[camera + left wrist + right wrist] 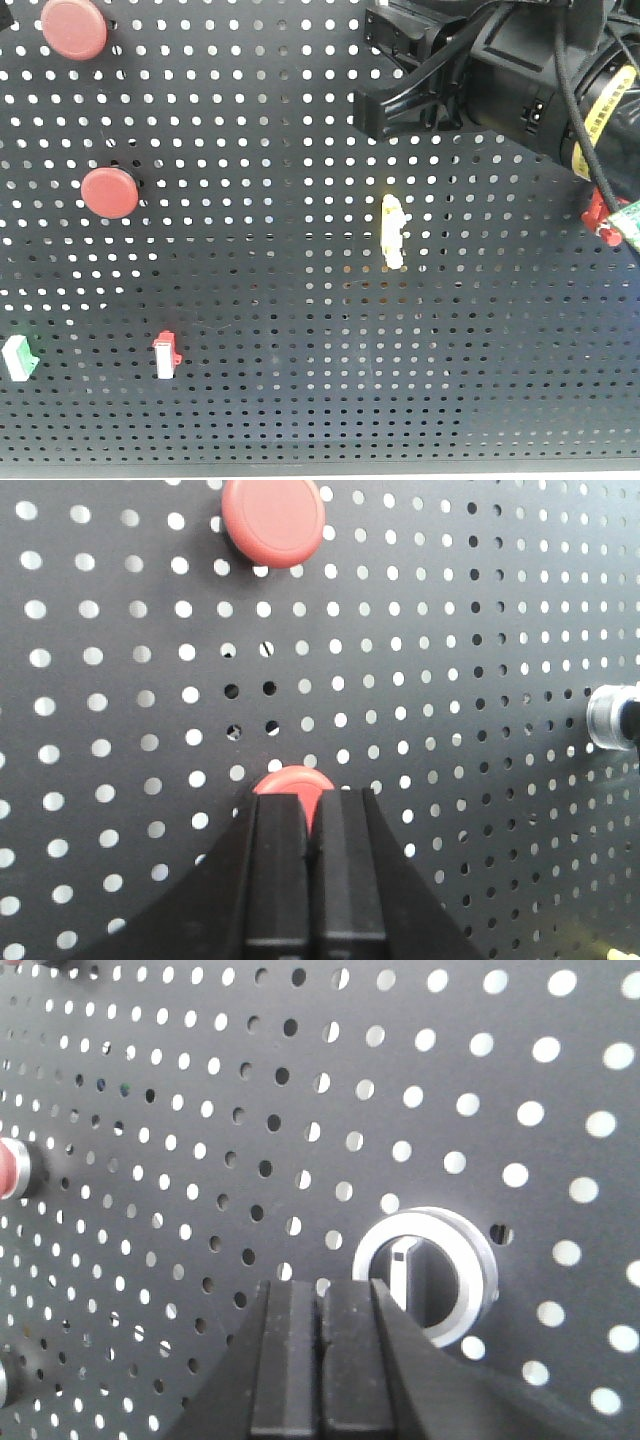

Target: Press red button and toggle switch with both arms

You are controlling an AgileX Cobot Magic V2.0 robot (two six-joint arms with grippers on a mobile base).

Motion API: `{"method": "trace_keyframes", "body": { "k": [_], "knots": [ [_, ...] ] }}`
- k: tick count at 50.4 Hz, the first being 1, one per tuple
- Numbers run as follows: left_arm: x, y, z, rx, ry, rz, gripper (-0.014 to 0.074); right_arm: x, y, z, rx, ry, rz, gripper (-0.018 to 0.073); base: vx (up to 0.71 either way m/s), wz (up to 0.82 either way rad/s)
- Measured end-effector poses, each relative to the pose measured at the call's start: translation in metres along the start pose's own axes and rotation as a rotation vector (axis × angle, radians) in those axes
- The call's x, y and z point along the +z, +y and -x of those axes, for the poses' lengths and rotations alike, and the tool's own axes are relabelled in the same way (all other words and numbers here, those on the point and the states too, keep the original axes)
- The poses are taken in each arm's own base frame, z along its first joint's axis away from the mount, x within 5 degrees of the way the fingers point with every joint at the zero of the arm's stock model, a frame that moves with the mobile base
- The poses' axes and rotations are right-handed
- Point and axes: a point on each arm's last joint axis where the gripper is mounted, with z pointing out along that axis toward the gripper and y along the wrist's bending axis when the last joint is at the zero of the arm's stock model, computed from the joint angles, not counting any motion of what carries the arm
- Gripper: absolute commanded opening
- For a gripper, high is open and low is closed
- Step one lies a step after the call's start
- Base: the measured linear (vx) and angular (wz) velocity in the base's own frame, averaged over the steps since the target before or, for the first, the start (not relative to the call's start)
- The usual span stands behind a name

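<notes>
I saw both clenched empty: left gripper [312, 798] aimed at nearer round matte-red button [293, 778]; pale-ringed black-lever toggle switch [428, 1276] just right of right gripper [320, 1288].

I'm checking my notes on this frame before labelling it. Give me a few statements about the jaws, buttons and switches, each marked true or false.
1. The left gripper has its jaws shut. True.
2. The left wrist view shows only one red button. False: it shows two, an upper red button and a lower red button partly hidden behind the jaws.
3. The right gripper points at a red button. False: its shut jaws are beside the toggle switch, on its left in that view.
4. The red-topped rocker sits lower on the pegboard than both red buttons. True.
</notes>
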Motion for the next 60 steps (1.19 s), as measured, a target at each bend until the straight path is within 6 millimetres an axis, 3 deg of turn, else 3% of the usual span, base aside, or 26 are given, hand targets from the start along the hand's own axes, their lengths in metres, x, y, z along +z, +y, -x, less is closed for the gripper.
{"method": "trace_keyframes", "body": {
  "k": [19,39,44,55,60],
  "knots": [
    [0.0,0.0,0.0,0.0,0.0,0.0,0.0002,-0.003,0.0,-0.01,-0.006,0.029,-0.015,0.0,0.0,0.0],
    [0.0,0.0,0.001,0.0,-0.011,0.0,0.0002,-0.007,-0.016,-0.011,0.0,0.04,-0.155,0.0,0.0,0.0],
    [0.0,0.0,0.001,0.0,-0.011,0.0,0.0002,-0.017,-0.018,-0.002,-0.003,0.014,-0.157,0.0,0.0,0.0],
    [0.0,0.0,0.001,0.0,-0.011,0.0,0.0002,-0.071,-0.015,0.056,-0.018,-0.17,-0.081,0.0,0.0,0.0],
    [0.0,0.0,0.001,0.0,-0.011,0.0,0.0002,-0.077,-0.015,0.061,-0.02,-0.187,-0.074,0.0,0.0,0.0]
  ]
}}
